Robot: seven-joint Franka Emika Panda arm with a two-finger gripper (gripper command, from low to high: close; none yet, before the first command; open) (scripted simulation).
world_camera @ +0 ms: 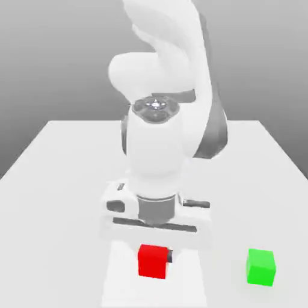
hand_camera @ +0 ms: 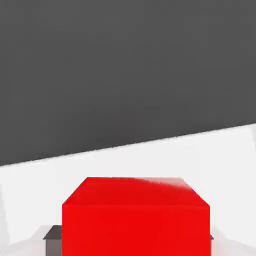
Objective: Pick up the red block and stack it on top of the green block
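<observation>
Low over the near part of the table, gripper (world_camera: 154,255) points straight down beneath the upright wrist, with the arm (world_camera: 157,144) folded above and behind it. Fingers close in on two opposite sides of the red block (world_camera: 153,261); one dark fingertip (world_camera: 170,256) shows against its side toward the exterior view's right. Hand state: narrowed, holding the red block. Hand view agrees, dark finger parts at both flanks of the block. Whether its underside touches the table, cannot tell.

Count: one arm, one gripper, one red block, one green block (world_camera: 260,267). Two blocks in all, well apart, neither stacked.

Green block sits upright on the pale table (world_camera: 60,240), off toward the exterior view's right, near the front of the picture. Bare table lies between the two blocks, and open surface runs behind the green one toward the far edge. Green block's upper face is uncovered, nothing pressed to the sides that show. More open table on the exterior view's left of the red block. In the hand view, a straight slanting boundary parts dark grey from pale surface beyond the block.
</observation>
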